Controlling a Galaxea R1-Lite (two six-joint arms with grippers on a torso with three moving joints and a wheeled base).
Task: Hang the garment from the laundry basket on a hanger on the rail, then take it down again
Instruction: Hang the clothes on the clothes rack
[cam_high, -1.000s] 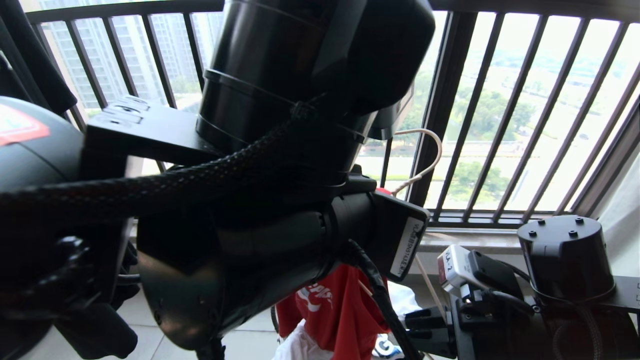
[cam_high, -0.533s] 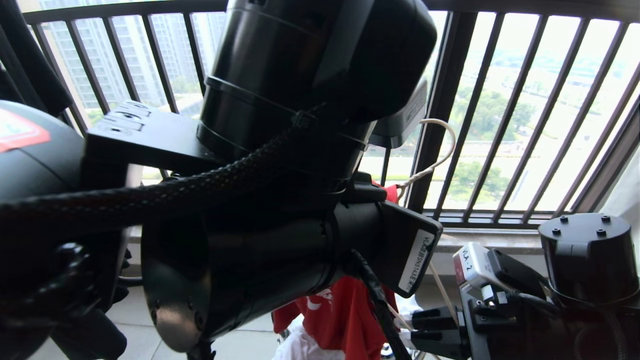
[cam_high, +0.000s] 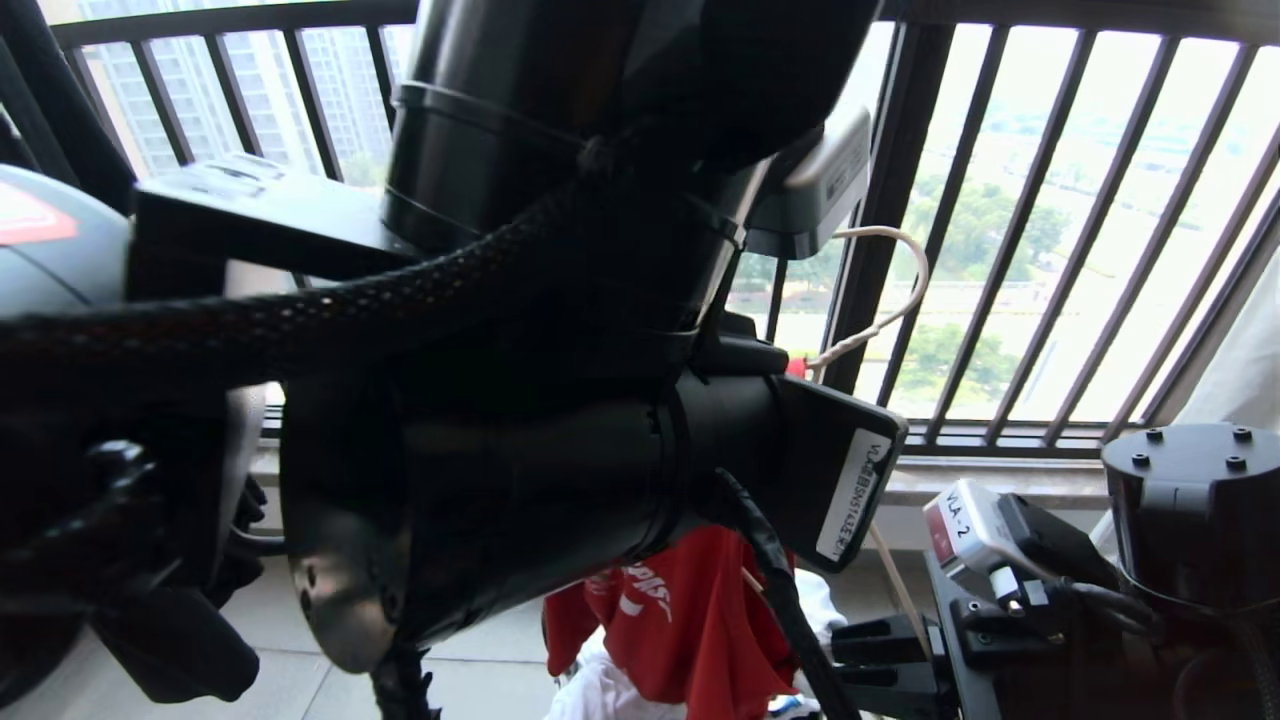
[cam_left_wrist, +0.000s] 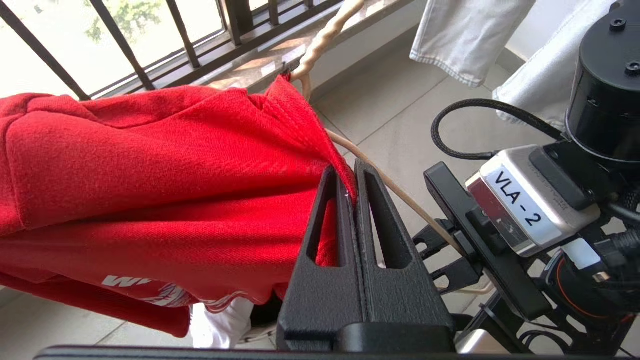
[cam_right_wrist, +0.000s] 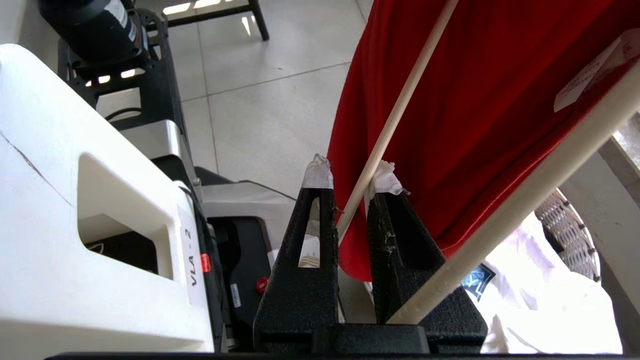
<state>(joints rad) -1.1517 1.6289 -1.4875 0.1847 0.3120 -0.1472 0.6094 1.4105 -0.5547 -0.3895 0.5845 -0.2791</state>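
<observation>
From my head camera, my own left arm (cam_high: 520, 400) fills most of the picture in front of the dark railing (cam_high: 1000, 250). Past it the hanger (cam_high: 905, 290) shows its whitish hook against the bars, and the garment (cam_high: 690, 630) hangs red below the arm, low in the middle, with my right arm (cam_high: 1080, 600) just to its right.

In my left wrist view, my left gripper (cam_left_wrist: 350, 175) is pressed fully together, pinching the edge of the garment (cam_left_wrist: 150, 170) between its tips. The cloth spreads away from the pinch and drapes over the hanger (cam_left_wrist: 320, 45), whose twisted neck rises by the collar.

In my right wrist view, my right gripper (cam_right_wrist: 350, 182) is closed almost all the way on a thin arm of the hanger (cam_right_wrist: 400, 110), which runs up from between my taped tips. The garment (cam_right_wrist: 480, 100) hangs just beyond, touching the right finger. The laundry basket (cam_right_wrist: 570, 225) shows its woven rim low at the side.
</observation>
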